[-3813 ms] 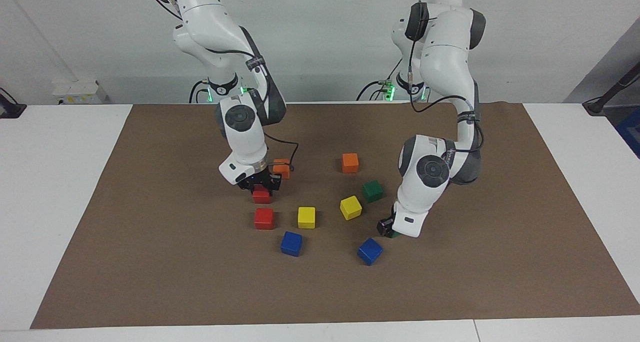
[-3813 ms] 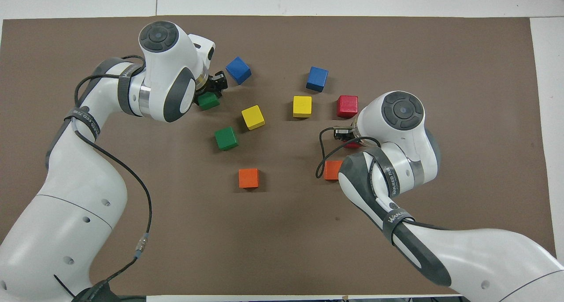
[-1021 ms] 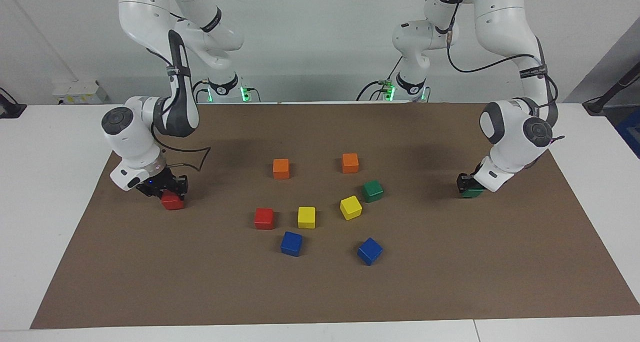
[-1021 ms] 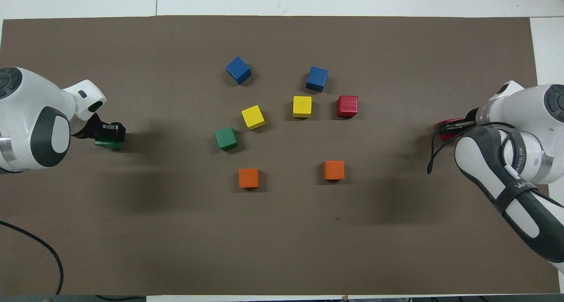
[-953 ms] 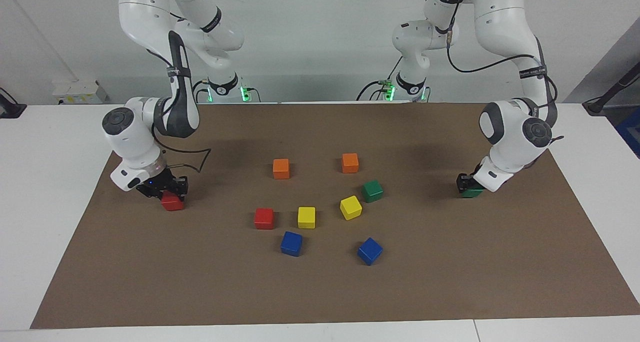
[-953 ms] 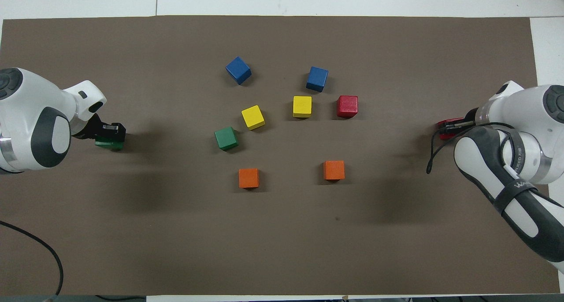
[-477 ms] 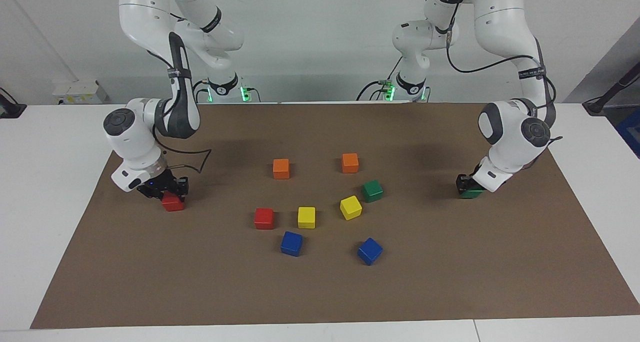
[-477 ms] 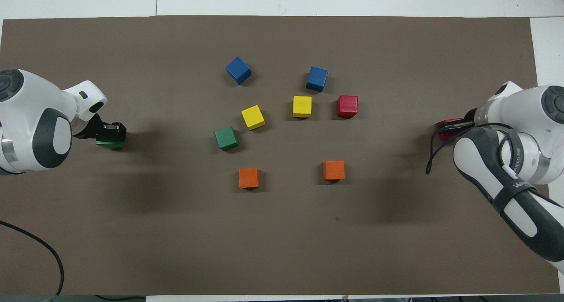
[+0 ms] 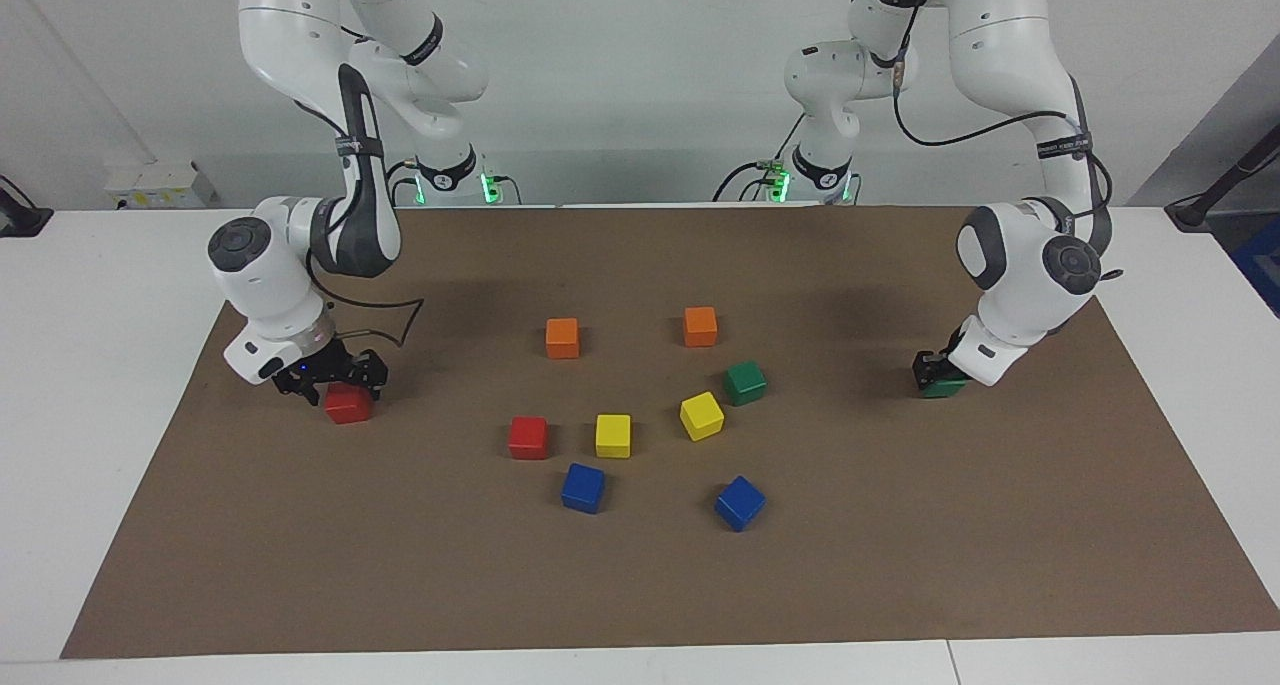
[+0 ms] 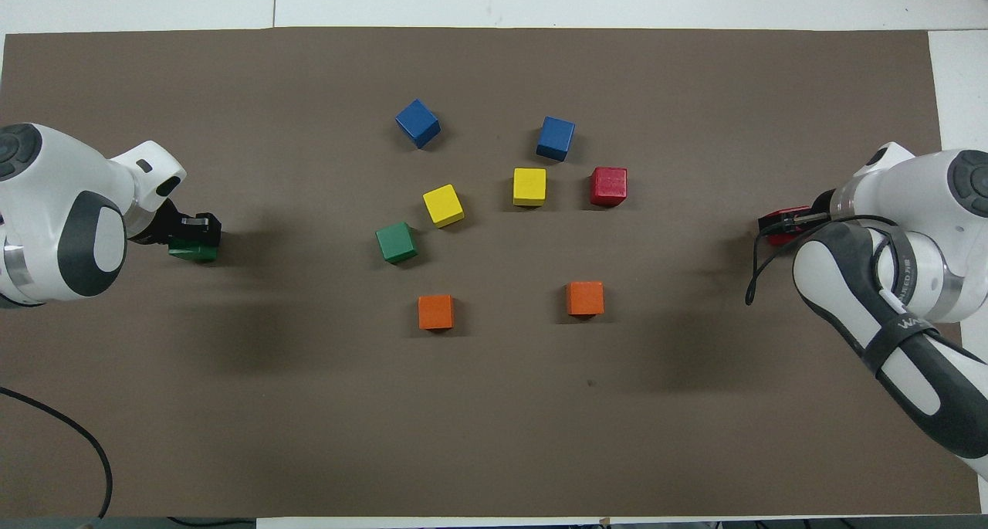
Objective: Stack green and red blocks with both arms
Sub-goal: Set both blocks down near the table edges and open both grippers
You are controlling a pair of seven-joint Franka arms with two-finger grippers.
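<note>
R end effector (image 9: 340,385) sits w/ fingers spread apart around red block (image 9: 348,403), which rests on the mat at the right arm's end of the desk. L end effector (image 9: 938,372) is clamped on green block (image 9: 943,387) at the left arm's end. I'd lift R straight up so it doesn't nudge the block, then release L likewise. Second red block (image 9: 528,437) & second green block (image 9: 745,382) sit mid-mat among yellow cubes (image 9: 613,435), blue cubes (image 9: 583,488) and orange cubes (image 9: 563,337), clear of both grippers.
</note>
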